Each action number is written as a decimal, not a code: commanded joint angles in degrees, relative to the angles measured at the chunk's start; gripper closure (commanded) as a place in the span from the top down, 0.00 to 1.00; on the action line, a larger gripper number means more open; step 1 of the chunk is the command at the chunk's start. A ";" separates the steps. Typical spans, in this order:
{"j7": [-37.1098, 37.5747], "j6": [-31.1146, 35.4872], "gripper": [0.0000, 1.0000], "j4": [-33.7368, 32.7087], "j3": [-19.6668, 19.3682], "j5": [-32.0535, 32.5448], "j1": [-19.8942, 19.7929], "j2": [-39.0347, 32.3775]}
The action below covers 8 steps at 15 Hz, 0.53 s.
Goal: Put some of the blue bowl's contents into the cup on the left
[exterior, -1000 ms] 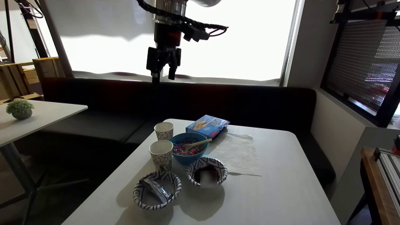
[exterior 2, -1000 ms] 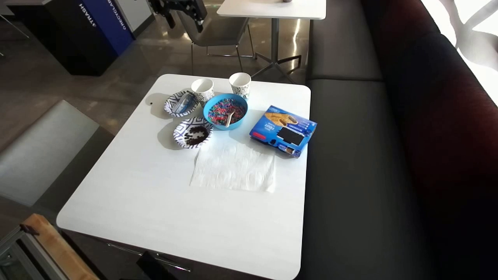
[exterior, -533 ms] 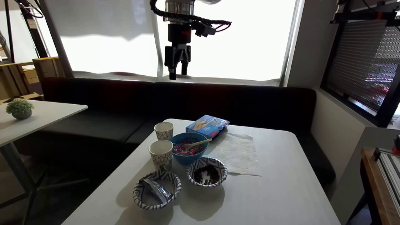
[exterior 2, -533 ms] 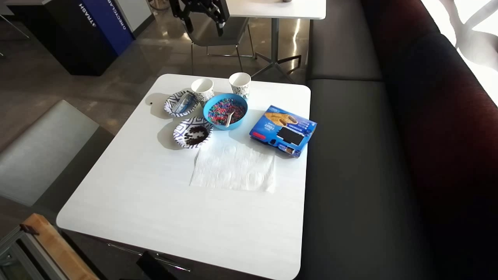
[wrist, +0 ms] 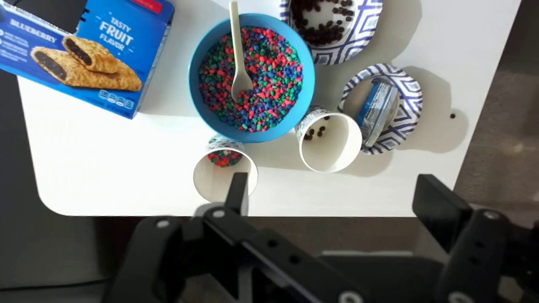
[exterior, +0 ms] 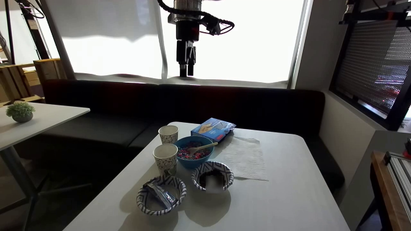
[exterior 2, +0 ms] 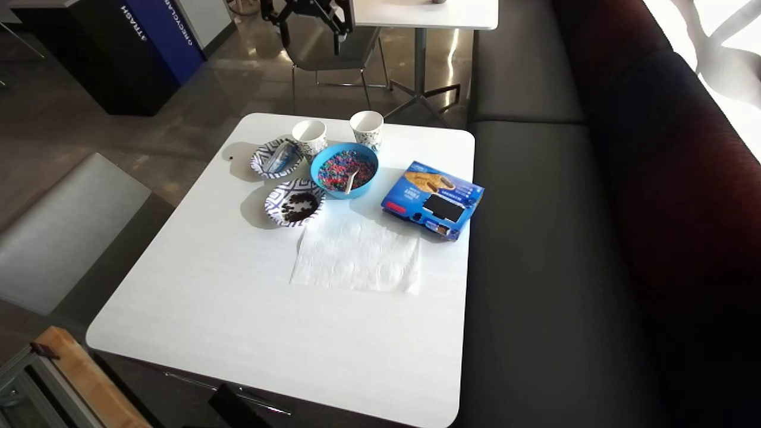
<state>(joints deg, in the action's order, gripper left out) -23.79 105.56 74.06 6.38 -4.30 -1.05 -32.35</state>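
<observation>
So the blue bowl (wrist: 257, 136) is sitting on the table (wrist: 126, 181), smooth and round, full of gravelly red, green and blue bits (wrist: 278, 84) with a pale spoon (wrist: 238, 54) lying in it, handle over the rim. Just beside it, the wrist view's left paper cup (wrist: 210, 176) already has some of those bits inside; the right cup (wrist: 337, 145) just has a few brown pellets (wrist: 321, 128). Bowl, spoon and cups haven't budged this past second. Only the gripper (wrist: 332, 189) has, sliding sideways up high and turning, jaws spread wide, nothing between them. If that left cup's the one meant, I'd guess scooping's done, with only backing off to go.
</observation>
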 commanded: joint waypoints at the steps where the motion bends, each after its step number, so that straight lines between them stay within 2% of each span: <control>1: -2.84 -6.25 1.00 -4.76 1.09 -1.62 -0.63 -2.50; 2: -2.07 -5.66 1.00 -3.75 0.86 -1.21 -0.18 -1.83; 4: 2.17 -0.42 1.00 0.15 0.15 -0.69 1.06 0.44; 6: 6.12 11.09 1.00 6.86 -0.31 -0.30 2.28 3.84; 8: 6.56 20.56 1.00 10.12 -0.38 1.06 3.08 5.50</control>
<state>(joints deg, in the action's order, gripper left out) -20.20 115.20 75.90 6.76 -4.65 0.41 -31.72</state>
